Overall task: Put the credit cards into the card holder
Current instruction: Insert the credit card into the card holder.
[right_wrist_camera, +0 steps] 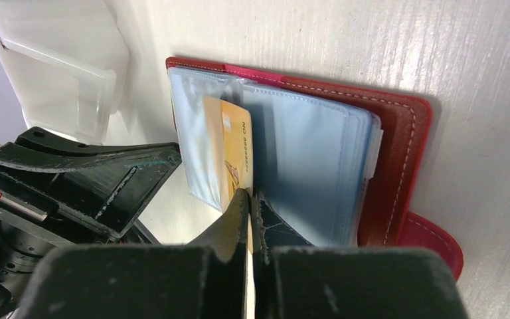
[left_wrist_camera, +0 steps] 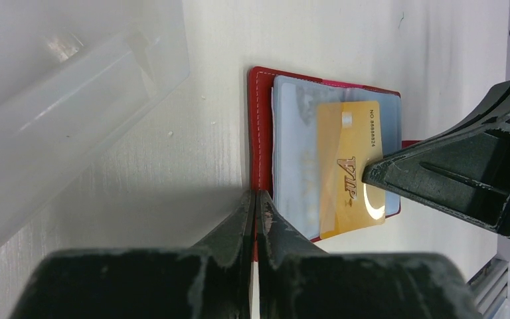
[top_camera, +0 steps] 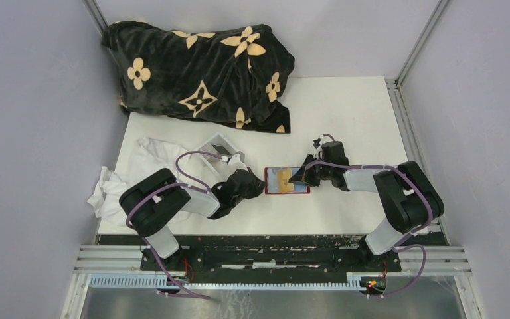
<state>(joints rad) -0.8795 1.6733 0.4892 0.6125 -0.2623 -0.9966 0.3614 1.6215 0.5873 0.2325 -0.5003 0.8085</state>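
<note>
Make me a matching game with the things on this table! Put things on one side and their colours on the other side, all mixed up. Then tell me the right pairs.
Things:
1. card holder
2. VIP card
3. blanket
4. cloth

Colours:
A. white
B. red
C. black with tan flowers
D. gold

Right pairs: 1-B, 2-D, 3-C, 4-A

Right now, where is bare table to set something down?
Bare table: far right, between the blanket and the right edge; also the strip between the card holder and the near edge. Crowded: white cloth and clear box on the left; left gripper and right gripper at centre.
</note>
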